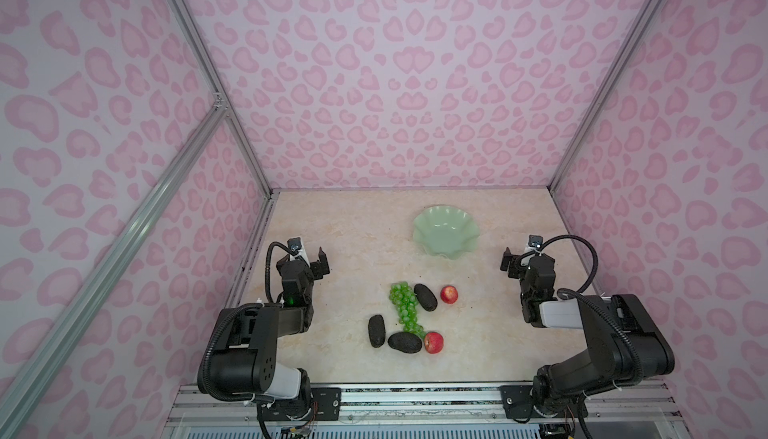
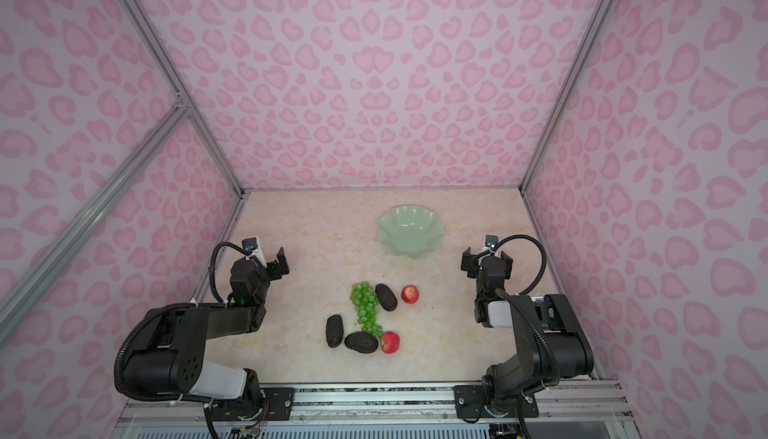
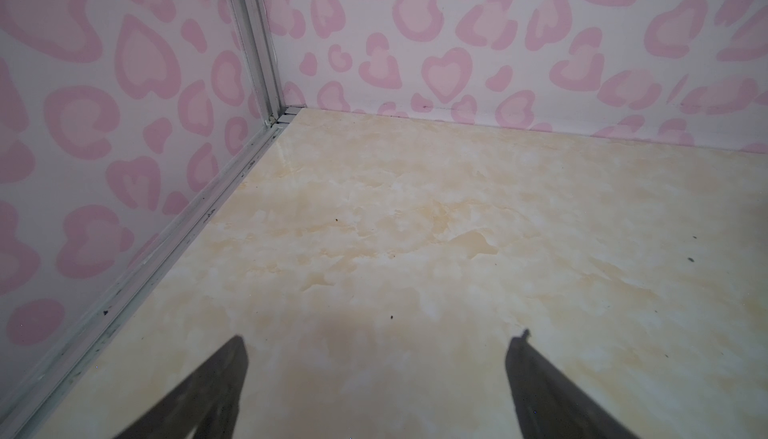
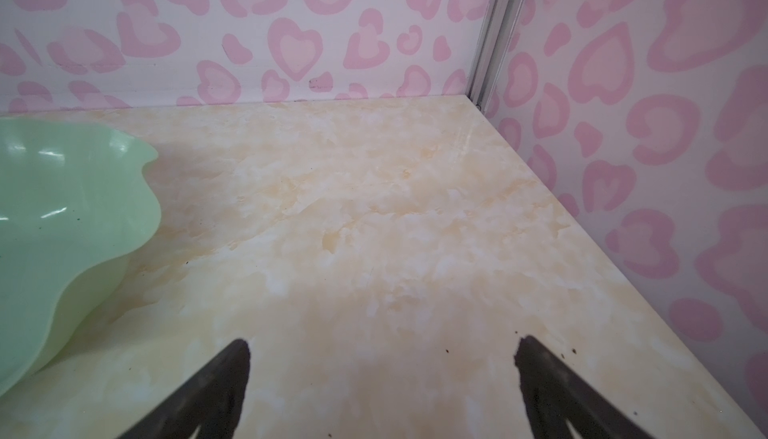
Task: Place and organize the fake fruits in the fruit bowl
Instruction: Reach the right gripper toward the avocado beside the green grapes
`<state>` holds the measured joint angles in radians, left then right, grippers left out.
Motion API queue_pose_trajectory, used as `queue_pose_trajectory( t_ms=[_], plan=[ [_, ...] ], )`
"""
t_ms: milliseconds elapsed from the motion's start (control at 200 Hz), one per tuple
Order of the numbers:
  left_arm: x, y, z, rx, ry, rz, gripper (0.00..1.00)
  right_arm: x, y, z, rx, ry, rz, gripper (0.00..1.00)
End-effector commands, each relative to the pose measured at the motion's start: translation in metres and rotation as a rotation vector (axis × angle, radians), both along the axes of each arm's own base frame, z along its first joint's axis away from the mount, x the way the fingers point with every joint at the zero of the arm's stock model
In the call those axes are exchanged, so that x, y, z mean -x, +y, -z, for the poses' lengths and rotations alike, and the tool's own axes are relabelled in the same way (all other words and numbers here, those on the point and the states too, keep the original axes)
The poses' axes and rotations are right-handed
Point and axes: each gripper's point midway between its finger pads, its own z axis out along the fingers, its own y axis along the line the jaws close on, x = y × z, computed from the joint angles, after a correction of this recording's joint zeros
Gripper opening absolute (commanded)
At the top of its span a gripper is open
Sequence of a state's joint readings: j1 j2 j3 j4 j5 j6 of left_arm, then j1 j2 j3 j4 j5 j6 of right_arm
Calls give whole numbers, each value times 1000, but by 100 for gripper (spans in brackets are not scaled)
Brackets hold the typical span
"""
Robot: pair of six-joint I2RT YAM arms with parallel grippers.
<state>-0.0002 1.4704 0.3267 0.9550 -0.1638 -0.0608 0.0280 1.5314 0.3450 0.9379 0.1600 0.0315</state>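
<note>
Top views: we are listing the left pincer (image 1: 311, 257) and the right pincer (image 1: 521, 259), both gaping wide. The fruit bowl (image 1: 446, 233) is sitting near the right pincer. The grapes (image 1: 403, 308), avocados (image 1: 425, 297) and apples (image 1: 449, 294) are lying mid-tabletop (image 1: 353, 225), well apart from both pincers.

Left wrist: open tabletop is running to the walls (image 3: 124, 84).

Right wrist: the bowl is lying beside the pincer, apart from it.

Right gripper (image 4: 382, 347) spread wide above marbled worktop (image 4: 374, 216); mint fruit bowl (image 4: 83, 208) near, pink-patterned walls (image 4: 291, 21) meeting at worktop corner
</note>
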Motion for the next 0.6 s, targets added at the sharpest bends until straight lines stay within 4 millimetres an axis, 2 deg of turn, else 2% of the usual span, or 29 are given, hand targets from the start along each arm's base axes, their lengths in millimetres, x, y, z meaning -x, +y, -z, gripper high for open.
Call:
queue_pose_trajectory(
  t_ms=[0, 50, 135, 220, 270, 310, 385, 460, 480, 535, 595],
  plan=[
    [-1, -1, -7, 6, -28, 4, 98, -1, -2, -3, 4, -10, 10, 100],
    [-2, 0, -9, 6, -31, -1, 98, -1, -2, -3, 5, -12, 10, 100],
    [-6, 2, -21, 2, 7, -13, 98, -2, -6, -16, 9, -32, 42, 100],
    [-4, 9, -48, 0, -4, -70, 100, -8, -8, -47, 19, 9, 69, 100],
    [0, 13, -68, 60, -51, -108, 100, -12, -2, -73, -60, 6, 78, 100],
    [4, 11, -84, 106, -76, -106, 100, -17, 10, -96, -186, -25, 42, 100],
    [9, 4, -110, 193, -85, -87, 99, -20, 29, -118, -378, -41, -14, 100],
    [18, 1, -128, 274, -75, -95, 98, -21, 56, -124, -436, -3, -167, 100],
    [20, 0, -134, 290, -80, -90, 98, -20, 63, -124, -443, 6, -202, 97],
    [32, -4, -135, 316, -46, -76, 98, -14, 83, -124, -471, 48, -281, 91],
    [45, -7, -140, 328, -51, -62, 98, -2, 104, -119, -417, 129, -323, 86]
  ],
)
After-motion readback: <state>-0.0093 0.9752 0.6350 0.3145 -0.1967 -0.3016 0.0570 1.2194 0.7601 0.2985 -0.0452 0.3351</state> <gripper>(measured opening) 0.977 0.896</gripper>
